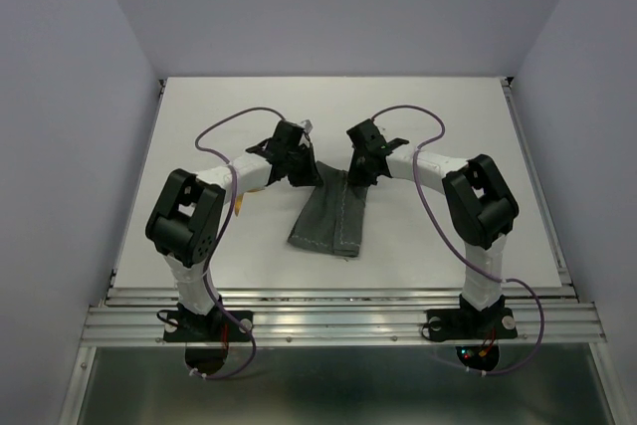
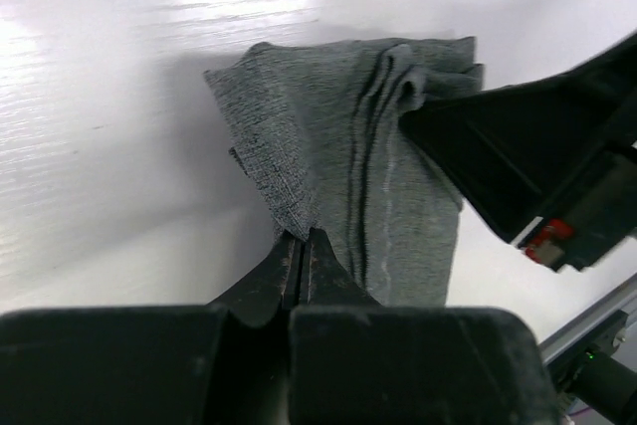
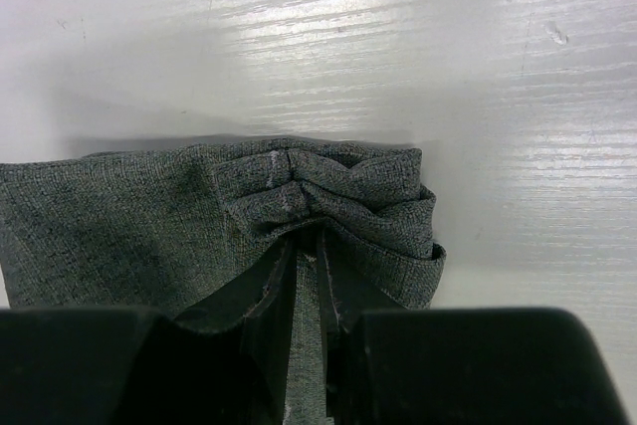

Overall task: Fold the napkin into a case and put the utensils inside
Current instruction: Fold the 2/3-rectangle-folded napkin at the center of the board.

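The top camera sits above and behind the arm bases, looking down over the whole table. Each wrist camera looks along its own gripper at close range: left gripper, right gripper. All three views share the napkin; the left wrist view also contains the right gripper.

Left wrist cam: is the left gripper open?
No, the left gripper is pinched shut on an edge of the napkin.

Both end effectors tightly closed
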You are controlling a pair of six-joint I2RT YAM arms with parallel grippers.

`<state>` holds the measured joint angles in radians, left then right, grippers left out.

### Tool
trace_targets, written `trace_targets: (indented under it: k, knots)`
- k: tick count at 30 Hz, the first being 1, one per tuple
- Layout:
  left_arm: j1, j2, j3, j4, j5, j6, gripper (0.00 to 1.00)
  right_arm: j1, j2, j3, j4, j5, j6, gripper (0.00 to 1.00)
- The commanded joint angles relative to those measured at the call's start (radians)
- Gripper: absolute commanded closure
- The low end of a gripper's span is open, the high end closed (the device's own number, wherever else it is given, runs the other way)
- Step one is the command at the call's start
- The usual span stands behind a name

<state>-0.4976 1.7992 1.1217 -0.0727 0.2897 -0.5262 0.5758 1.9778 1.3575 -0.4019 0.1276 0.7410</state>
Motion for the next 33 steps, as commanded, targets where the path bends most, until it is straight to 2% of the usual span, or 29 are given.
trace_targets:
  k: [1,7,11,14,15,18,20,28,30,33]
  knots:
    - [-0.033,-0.052,0.072,-0.025,0.019,-0.008,1.0,0.002,0.004,-0.029,-0.035,-0.003,0.023,0.8]
    - [-0.082,-0.009,0.105,-0.053,-0.001,-0.012,1.0,0.002,0.004,-0.026,-0.037,-0.005,0.028,0.8]
    - [-0.107,0.011,0.127,-0.1,-0.066,-0.021,0.98,0.002,0.003,-0.028,-0.04,0.0,0.028,0.8]
    - [-0.116,0.012,0.141,-0.136,-0.13,-0.026,0.8,0.002,0.003,-0.029,-0.04,0.0,0.028,0.8]
    - [-0.119,0.011,0.147,-0.144,-0.144,-0.028,0.64,0.002,0.004,-0.032,-0.04,0.0,0.028,0.8]
    - [-0.134,0.002,0.161,-0.167,-0.205,-0.026,0.37,0.002,0.007,-0.032,-0.04,-0.002,0.029,0.8]
    - [-0.144,0.002,0.171,-0.18,-0.245,-0.023,0.31,0.002,0.01,-0.032,-0.04,-0.005,0.029,0.8]
    - [-0.162,-0.023,0.173,-0.205,-0.379,-0.04,0.32,0.002,0.013,-0.029,-0.04,-0.006,0.026,0.8]
    - [-0.156,-0.04,0.171,-0.222,-0.438,-0.069,0.35,0.002,0.013,-0.028,-0.04,-0.006,0.026,0.8]
    - [-0.121,-0.061,0.147,-0.211,-0.451,-0.107,0.35,0.002,0.01,-0.026,-0.04,-0.006,0.026,0.8]
